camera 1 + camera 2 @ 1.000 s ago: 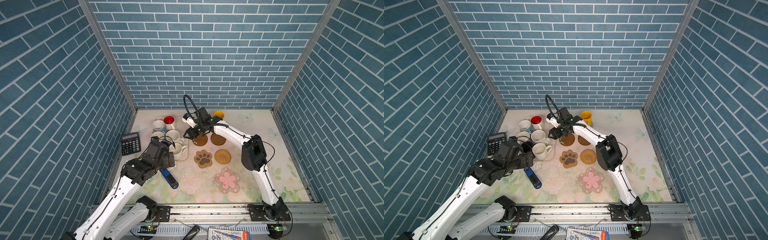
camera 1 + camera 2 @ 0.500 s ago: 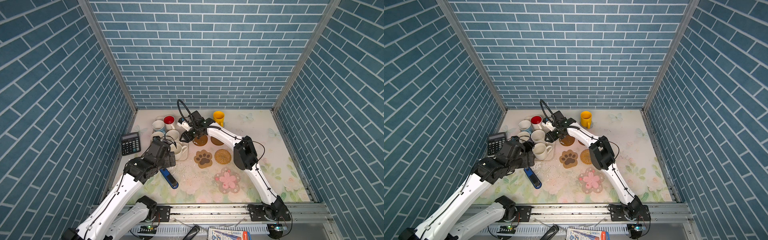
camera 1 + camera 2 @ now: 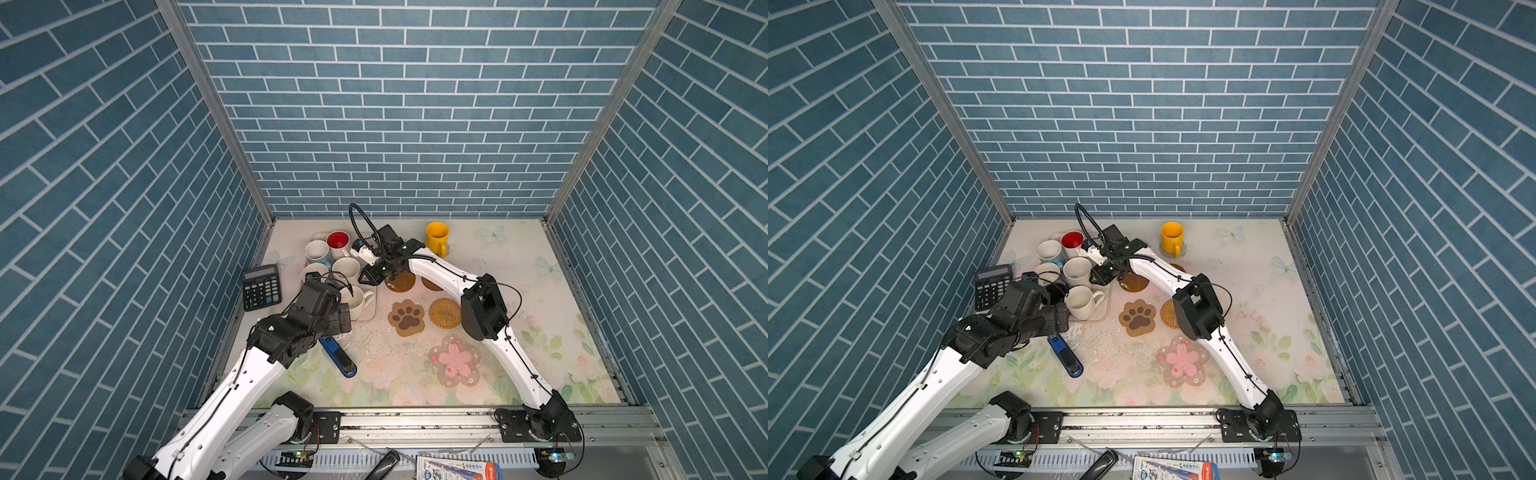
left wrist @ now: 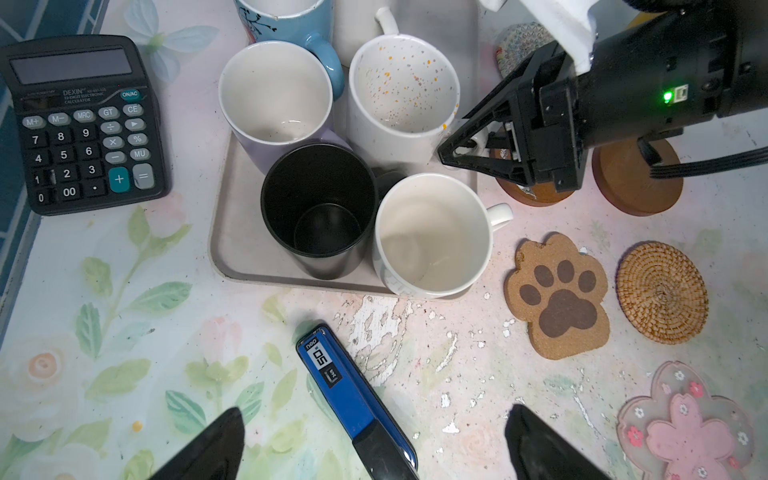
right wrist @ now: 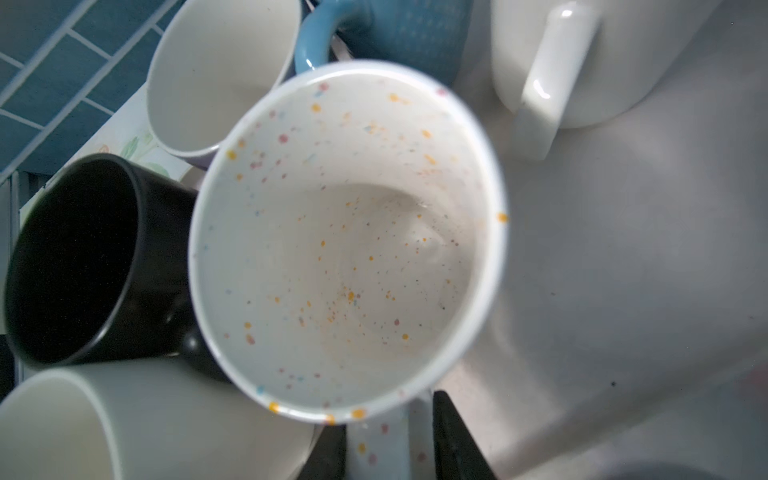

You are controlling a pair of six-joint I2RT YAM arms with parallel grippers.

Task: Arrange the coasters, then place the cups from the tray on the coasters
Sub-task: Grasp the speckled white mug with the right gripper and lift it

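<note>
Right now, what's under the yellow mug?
A pale round coaster: only its rim shows around the yellow mug in a top view. Its middle is covered, so I cannot tell its weave.

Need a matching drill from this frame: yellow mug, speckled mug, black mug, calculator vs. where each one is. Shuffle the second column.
Things
1. yellow mug
2. speckled mug
3. black mug
4. calculator

Places
A. left of the tray in both top views
B. on the tray, beside the cream mug
C. handle between the fingers of the right gripper
D. off the tray, near the back wall

Pairs: 1-D, 2-C, 3-B, 4-A
</note>
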